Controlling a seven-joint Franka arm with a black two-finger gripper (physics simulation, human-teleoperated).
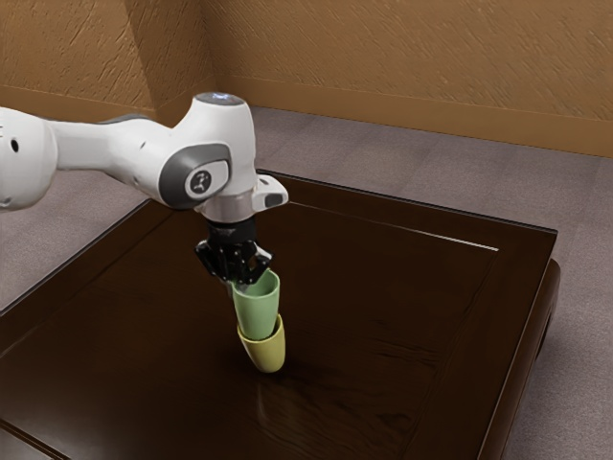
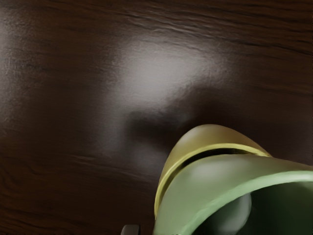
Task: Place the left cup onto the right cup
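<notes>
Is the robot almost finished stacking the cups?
Nearly. Done: the green cup sits inside the yellow cup, both tilted. In hand: the gripper grips the green cup's rim. Left: let go and lift away.

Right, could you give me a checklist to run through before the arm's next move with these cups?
1. Green cup nested inside the yellow cup: ok.
2. Stack standing upright: not ok, both cups lean.
3. Yellow cup's base sitting flat on the table: cannot tell.
4. Gripper positioned at the green cup's rim: ok.
5. Whether the gripper is holding the green cup or has let go: cannot tell.
</notes>
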